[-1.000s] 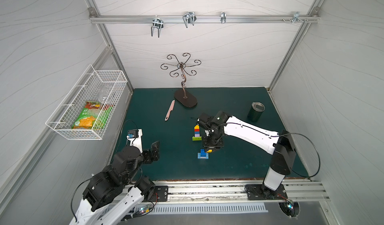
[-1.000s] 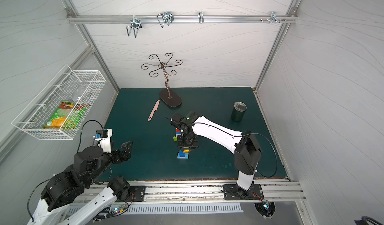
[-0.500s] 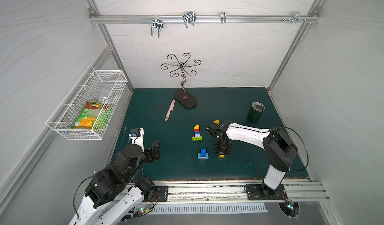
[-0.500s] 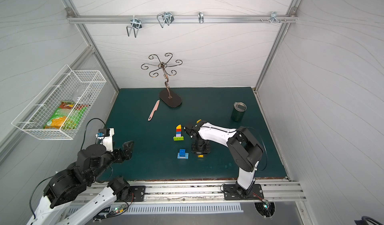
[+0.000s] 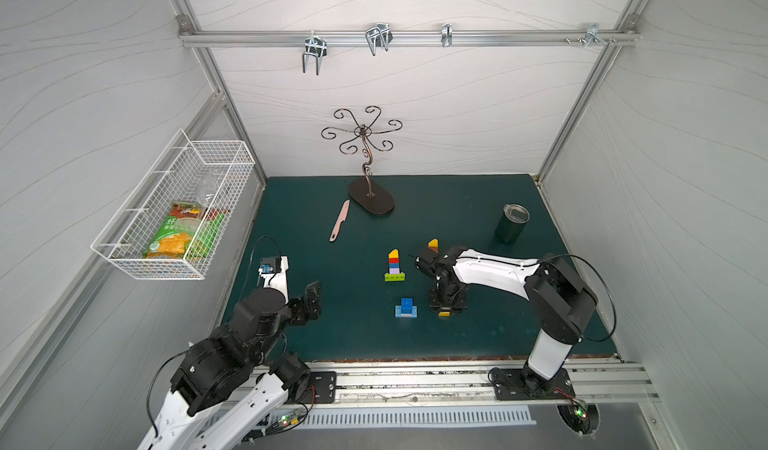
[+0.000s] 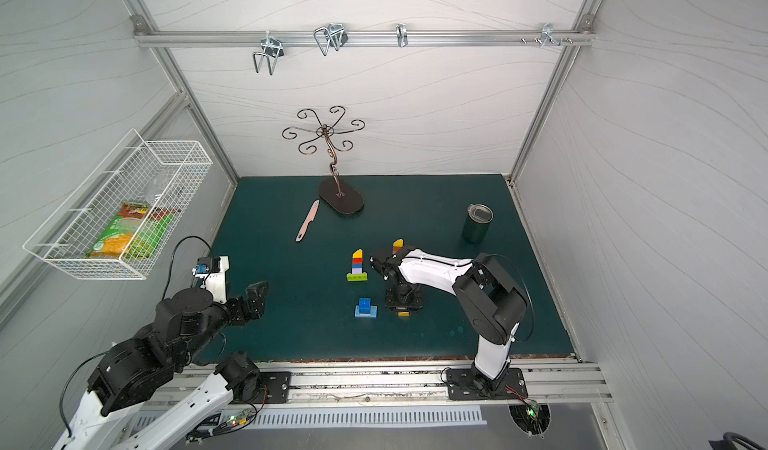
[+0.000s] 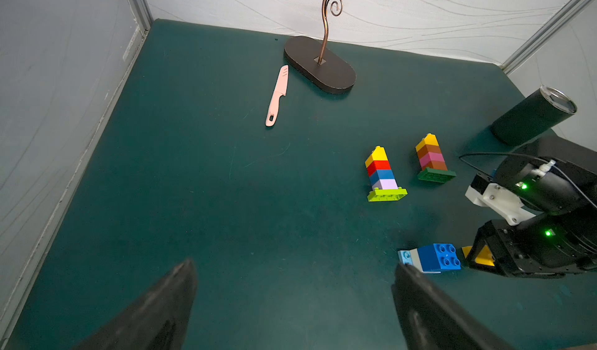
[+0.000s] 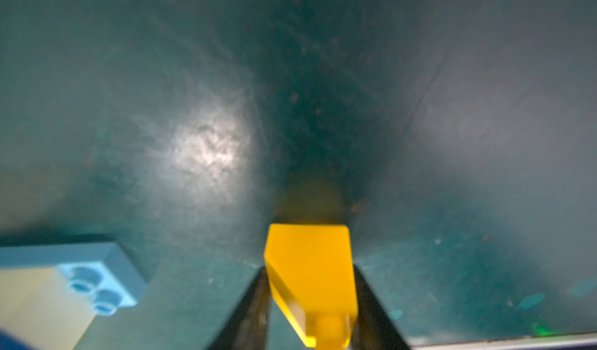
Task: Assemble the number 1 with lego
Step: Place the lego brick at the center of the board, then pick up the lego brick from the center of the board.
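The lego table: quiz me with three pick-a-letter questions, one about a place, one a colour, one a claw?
1. Top brick of the tower with the lime bottom: A) white B) yellow C) black
2. The pink knife lies: A) on the green mat near the stand B) in a drawer C) on a shelf
3. The left claw is: A) shut tight B) squeezing a ball C) open and empty
Answers: B, its slanted top is yellow; A, it lies flat near the stand's base; C, its fingers stand wide apart, nothing between.

Glossy yellow plastic brick (image 8: 310,267); scuffed, faintly shiny green mat (image 8: 452,106).
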### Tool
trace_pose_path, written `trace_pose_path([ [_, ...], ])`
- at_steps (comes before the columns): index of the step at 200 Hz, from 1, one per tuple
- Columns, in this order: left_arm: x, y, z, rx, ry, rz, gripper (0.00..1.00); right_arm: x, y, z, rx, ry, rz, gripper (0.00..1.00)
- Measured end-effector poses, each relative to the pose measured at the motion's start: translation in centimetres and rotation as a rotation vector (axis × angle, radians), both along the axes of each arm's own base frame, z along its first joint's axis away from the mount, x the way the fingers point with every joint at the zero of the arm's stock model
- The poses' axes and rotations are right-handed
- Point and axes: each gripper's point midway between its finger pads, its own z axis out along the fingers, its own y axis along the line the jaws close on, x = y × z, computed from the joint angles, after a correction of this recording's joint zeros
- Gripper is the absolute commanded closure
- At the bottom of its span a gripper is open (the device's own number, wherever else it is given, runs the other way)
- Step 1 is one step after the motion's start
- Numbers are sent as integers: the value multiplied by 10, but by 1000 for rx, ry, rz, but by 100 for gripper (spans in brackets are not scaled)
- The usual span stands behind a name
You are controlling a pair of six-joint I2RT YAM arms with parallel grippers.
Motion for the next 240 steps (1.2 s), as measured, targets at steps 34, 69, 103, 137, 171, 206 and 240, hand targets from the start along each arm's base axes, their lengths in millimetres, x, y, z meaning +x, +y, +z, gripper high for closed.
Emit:
trace_pose_path([
  [34,1,0,0,3,3,2,0,2,-7,0,-28,-21,-3,41],
  [69,1,0,-1,7,7,3,0,5,-8,7,-23,-48,-6,43],
  [103,1,0,-1,8,8,3,0,8,-7,11,-20,-67,-7,45],
  [137,2,0,-2,9,9,4,0,11,-4,13,-12,-77,-10,45],
  [171,2,-1,-2,10,11,4,0,11,-5,10,-22,-70,-16,46],
  [206,2,-1,-2,10,12,3,0,10,-6,5,-37,-59,-28,50],
  [240,2,-1,-2,10,12,3,0,10,-6,3,-40,-57,-36,59],
])
